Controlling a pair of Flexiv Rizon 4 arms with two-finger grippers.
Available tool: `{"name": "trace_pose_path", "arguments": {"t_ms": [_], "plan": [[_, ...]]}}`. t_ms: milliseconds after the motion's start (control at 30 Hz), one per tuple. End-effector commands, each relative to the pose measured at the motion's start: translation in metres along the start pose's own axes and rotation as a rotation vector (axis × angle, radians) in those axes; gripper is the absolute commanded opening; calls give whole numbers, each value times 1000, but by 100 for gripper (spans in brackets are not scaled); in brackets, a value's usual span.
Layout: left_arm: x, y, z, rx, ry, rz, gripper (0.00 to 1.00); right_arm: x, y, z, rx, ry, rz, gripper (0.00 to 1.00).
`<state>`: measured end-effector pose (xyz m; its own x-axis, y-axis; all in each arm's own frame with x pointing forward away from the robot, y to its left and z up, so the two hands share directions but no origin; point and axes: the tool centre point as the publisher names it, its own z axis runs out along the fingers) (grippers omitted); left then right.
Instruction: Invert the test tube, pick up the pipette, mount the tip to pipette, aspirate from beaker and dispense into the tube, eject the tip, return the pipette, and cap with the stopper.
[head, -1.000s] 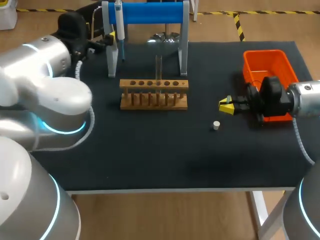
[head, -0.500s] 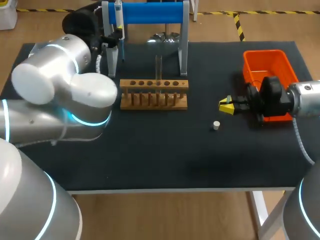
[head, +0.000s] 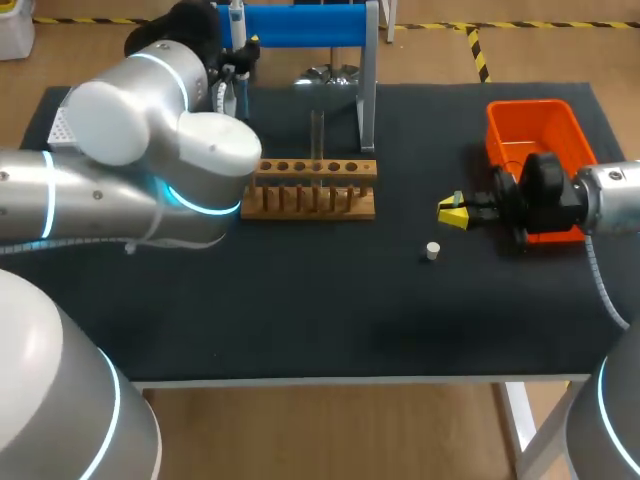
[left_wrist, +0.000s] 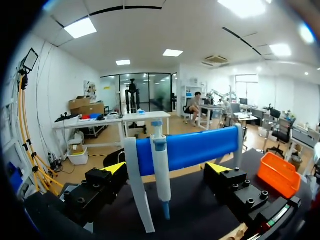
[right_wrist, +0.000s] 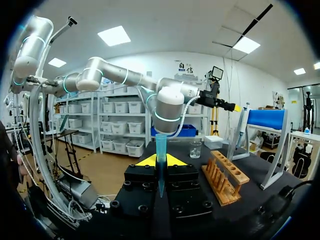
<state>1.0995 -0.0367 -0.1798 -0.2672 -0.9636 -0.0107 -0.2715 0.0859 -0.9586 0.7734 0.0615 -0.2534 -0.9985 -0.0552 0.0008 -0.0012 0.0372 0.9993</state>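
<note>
Currently the pipette (left_wrist: 160, 165) is hanging on the blue stand (left_wrist: 200, 147), sitting between the wide-spread fingers of the left gripper (left_wrist: 167, 168), which are not touching it. The test tube (head: 317, 135) is standing in the wooden rack (head: 308, 190). Off to the rack's right, the right gripper (head: 452, 213) is pinching a blue pipette tip (right_wrist: 160, 145) upright, hovering near the white stopper (head: 432, 250) and just beside the orange bin (head: 535, 120).

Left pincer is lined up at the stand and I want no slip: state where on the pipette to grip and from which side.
Grip the pipette on its white barrel, below the blue collar, above the thin blue end. It hangs upright from the blue bar, so come in level from the table side, as the open left pincer faces it, a finger on each side.
</note>
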Motion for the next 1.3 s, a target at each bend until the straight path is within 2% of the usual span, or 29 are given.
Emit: {"name": "trace_pose_path", "arguments": {"t_ms": [33, 133, 200, 300, 767, 1033, 1300], "plan": [[4, -3, 14, -15, -68, 11, 83, 1, 0, 0, 1, -1, 0, 0], [5, -2, 19, -16, -69, 15, 71, 1, 0, 0, 1, -1, 0, 0], [6, 0, 22, -16, -70, 19, 71, 1, 0, 0, 1, -1, 0, 0], [6, 2, 26, -13, -70, 19, 66, 1, 0, 0, 1, -1, 0, 0], [3, 9, 43, 16, -92, 3, 60, 1, 0, 0, 1, -1, 0, 0], [1, 9, 52, 24, -104, -11, 49, 1, 0, 0, 1, -1, 0, 0], [0, 11, 58, 36, -115, -26, 47, 1, 0, 0, 1, -1, 0, 0]]}}
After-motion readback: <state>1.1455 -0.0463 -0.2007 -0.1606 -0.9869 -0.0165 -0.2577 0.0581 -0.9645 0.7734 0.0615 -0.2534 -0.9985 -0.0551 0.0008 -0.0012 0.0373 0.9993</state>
